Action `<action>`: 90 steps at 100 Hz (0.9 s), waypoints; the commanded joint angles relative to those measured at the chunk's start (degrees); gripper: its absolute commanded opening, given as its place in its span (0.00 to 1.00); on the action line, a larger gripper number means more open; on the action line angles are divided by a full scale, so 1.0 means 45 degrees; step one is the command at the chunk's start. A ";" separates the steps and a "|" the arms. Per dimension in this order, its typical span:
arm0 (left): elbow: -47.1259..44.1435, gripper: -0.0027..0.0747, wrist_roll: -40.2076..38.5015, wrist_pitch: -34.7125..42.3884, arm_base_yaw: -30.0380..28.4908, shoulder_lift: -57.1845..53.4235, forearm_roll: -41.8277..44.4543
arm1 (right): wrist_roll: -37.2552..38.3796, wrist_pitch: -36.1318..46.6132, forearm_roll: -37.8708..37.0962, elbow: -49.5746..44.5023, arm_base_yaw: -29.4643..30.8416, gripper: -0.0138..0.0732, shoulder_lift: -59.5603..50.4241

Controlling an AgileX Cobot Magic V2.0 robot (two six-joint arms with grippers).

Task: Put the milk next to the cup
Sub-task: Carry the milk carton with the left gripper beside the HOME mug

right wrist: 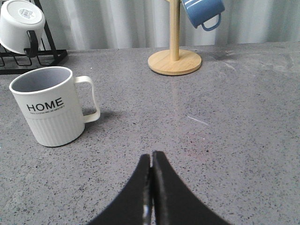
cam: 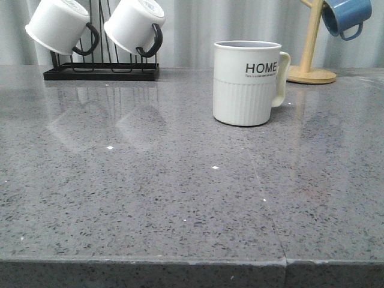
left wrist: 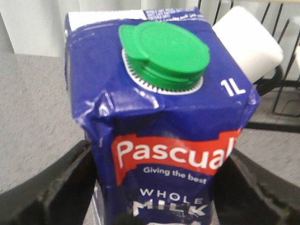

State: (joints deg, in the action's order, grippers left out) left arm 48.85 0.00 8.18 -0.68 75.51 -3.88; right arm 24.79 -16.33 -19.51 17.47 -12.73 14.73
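The milk is a blue carton with a green cap, "Pascual" and "WHOLE MILK" on it. It fills the left wrist view, upright between the black fingers of my left gripper, which is shut on its sides. The milk and both grippers are out of the front view. The cup is a white "HOME" mug with a ribbed lower half, standing at the table's middle back, handle to the right. It also shows in the right wrist view. My right gripper is shut and empty, above bare table, apart from the cup.
A black rack with two plain white mugs stands at the back left; one of them shows just behind the milk. A wooden stand with a blue mug stands at the back right. The grey speckled table's front edge is near.
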 commanded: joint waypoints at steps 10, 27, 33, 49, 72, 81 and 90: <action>0.0454 0.46 0.0000 0.1185 0.1630 -0.1423 -0.0069 | -0.0019 0.0882 -0.0076 0.0360 0.0004 0.08 0.0085; 0.0454 0.47 0.0000 0.1217 0.3756 -0.1429 -0.0237 | -0.0019 0.0882 -0.0076 0.0360 0.0004 0.08 0.0085; 0.0454 0.47 0.0000 0.1418 0.4500 -0.1272 -0.0604 | -0.0019 0.0882 -0.0076 0.0360 0.0004 0.08 0.0085; 0.0454 0.47 0.0000 0.2483 0.6121 -0.0412 -0.0964 | -0.0019 0.0882 -0.0076 0.0360 0.0004 0.08 0.0085; 0.0454 0.47 0.0000 0.4098 0.7766 0.0904 -0.1497 | -0.0019 0.0882 -0.0076 0.0360 0.0004 0.08 0.0085; 0.0723 0.47 0.0000 0.4140 0.8201 0.1348 -0.1494 | -0.0019 0.0882 -0.0076 0.0360 0.0004 0.08 0.0085; 0.1059 0.47 0.0000 0.4140 0.8539 0.1801 -0.1494 | -0.0019 0.0893 -0.0076 0.0360 0.0004 0.08 0.0085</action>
State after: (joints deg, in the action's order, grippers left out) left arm 50.30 0.00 20.68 36.10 83.77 -10.10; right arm 24.79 -16.33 -19.51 17.47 -12.73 14.73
